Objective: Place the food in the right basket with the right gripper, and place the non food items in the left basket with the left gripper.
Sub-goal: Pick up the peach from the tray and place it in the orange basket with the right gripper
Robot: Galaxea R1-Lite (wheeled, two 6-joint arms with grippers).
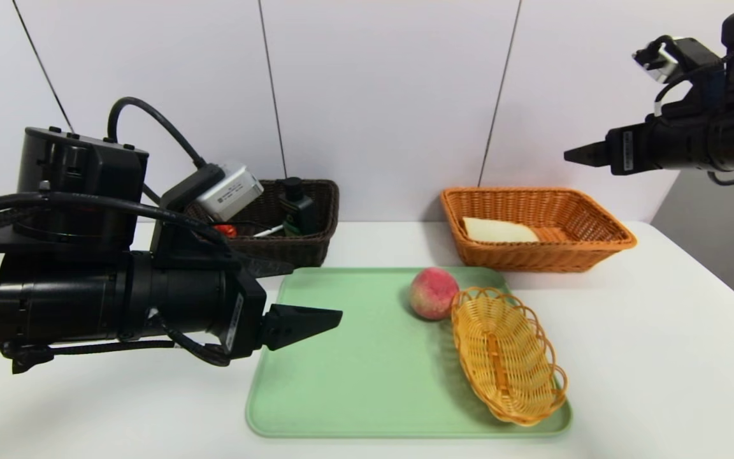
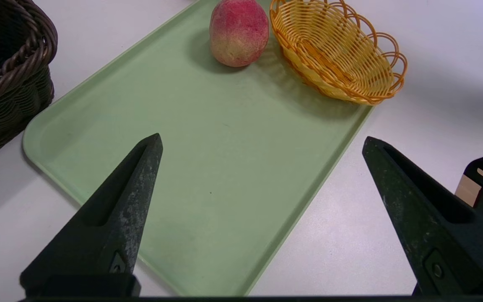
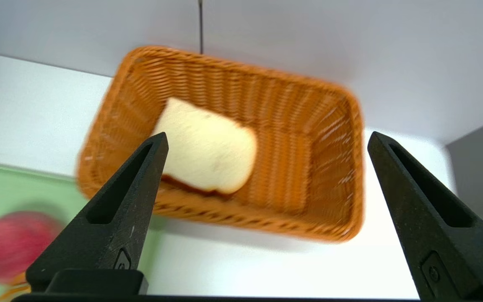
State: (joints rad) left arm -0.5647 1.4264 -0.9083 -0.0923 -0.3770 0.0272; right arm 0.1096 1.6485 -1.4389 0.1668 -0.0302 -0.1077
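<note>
head view: my right gripper (image 1: 574, 155) hangs high above the table, over and just to the right of the right basket (image 1: 596, 252), its tip pointing toward my left. right wrist view: its fingers (image 3: 111, 218) are spread wide with nothing between them, and the orange-tan weave of the basket (image 3: 308, 167) lies below. the bread slice (image 1: 497, 231) lies flat inside this basket, toward its left end; the same slice (image 3: 206, 157) shows white with a thin tan crust along one edge.

my left gripper (image 1: 335, 317) hovers low over the left edge of the green tray (image 1: 341, 395), pointing toward my right. left wrist view: its fingers (image 2: 120, 218) are likewise spread wide and hold nothing, with bare tray (image 2: 191, 159) beneath them.

the peach (image 1: 434, 292) rests on the far part of the tray, touching or just beside the small yellow scalloped dish (image 1: 508, 354), which sits on the tray's right side, slightly overhanging its rim. in the left wrist view the peach (image 2: 238, 32) stands next to the dish (image 2: 338, 54).

the left basket (image 1: 309, 245), dark brown, stands behind the tray's left corner, partly hidden by my left wrist; it holds several small items i cannot make out clearly.
</note>
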